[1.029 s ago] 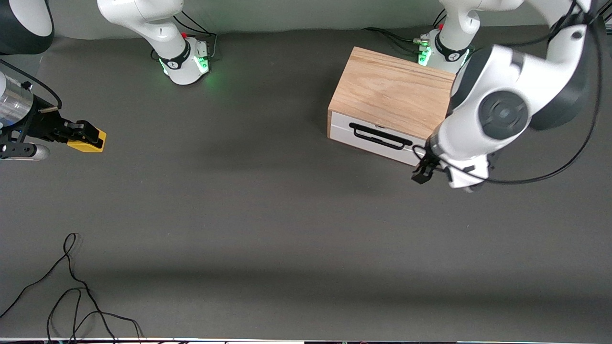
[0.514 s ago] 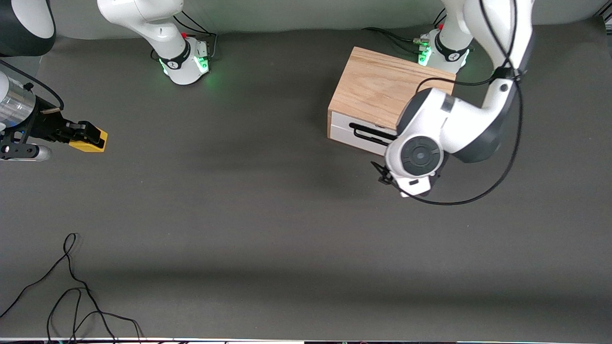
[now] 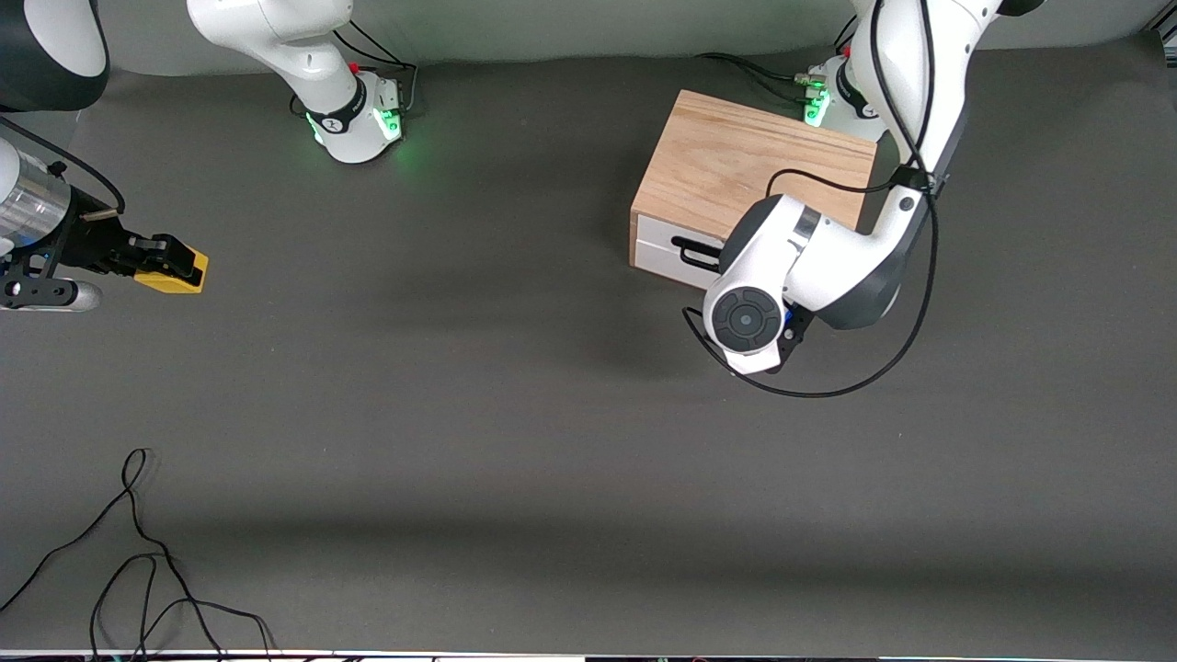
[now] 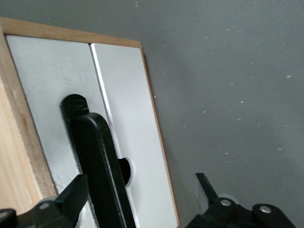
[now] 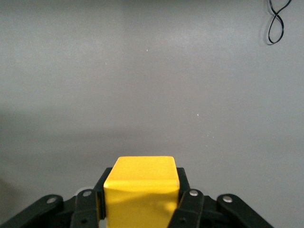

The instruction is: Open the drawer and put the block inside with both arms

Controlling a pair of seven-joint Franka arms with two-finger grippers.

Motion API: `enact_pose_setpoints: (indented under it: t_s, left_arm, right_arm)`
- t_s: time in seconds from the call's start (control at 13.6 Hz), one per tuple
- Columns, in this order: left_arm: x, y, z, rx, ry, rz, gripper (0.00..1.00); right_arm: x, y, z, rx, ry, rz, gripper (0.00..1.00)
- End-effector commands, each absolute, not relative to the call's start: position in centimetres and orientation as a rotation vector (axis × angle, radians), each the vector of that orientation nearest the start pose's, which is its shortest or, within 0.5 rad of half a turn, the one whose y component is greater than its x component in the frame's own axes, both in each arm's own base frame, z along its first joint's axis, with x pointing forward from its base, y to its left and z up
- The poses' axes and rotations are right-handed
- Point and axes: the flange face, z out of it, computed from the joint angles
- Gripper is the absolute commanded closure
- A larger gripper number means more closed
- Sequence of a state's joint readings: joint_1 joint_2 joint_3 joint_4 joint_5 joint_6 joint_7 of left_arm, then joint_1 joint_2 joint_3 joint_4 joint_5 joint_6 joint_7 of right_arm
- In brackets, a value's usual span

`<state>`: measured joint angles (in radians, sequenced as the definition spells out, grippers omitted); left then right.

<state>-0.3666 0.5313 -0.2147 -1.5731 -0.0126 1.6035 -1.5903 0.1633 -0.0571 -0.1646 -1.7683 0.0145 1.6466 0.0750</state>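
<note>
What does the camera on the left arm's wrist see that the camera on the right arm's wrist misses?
Only the left wrist view shows the drawer, shut, its black handle between the open fingers of the left gripper, and the wooden box around it.

Only the right wrist view shows the yellow block clamped in the right gripper, plus a loose black cable.

Both show the grey table beneath.

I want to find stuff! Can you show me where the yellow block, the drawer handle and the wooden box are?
yellow block (image 5: 141,183): right wrist view, on its upper face, between the right gripper's fingers.
drawer handle (image 4: 102,166): left wrist view, on the black bar.
wooden box (image 3: 736,170): front view, on its bare oak top.
</note>
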Motion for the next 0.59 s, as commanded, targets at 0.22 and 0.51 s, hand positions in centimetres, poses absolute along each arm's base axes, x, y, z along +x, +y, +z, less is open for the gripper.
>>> enact_pose_setpoints:
  t_s: [0.22, 0.51]
  left_arm:
    - [50.7, -34.6, 28.8, -2.323, -1.310, 0.463, 0.00]
    - [51.0, -34.9, 27.1, -2.318, -1.335, 0.462, 0.00]
  right_arm:
    - [53.6, -0.1, 56.8, -3.134, 0.152, 0.100, 0.85]
    - [53.6, -0.1, 56.8, -3.134, 0.152, 0.100, 0.85]
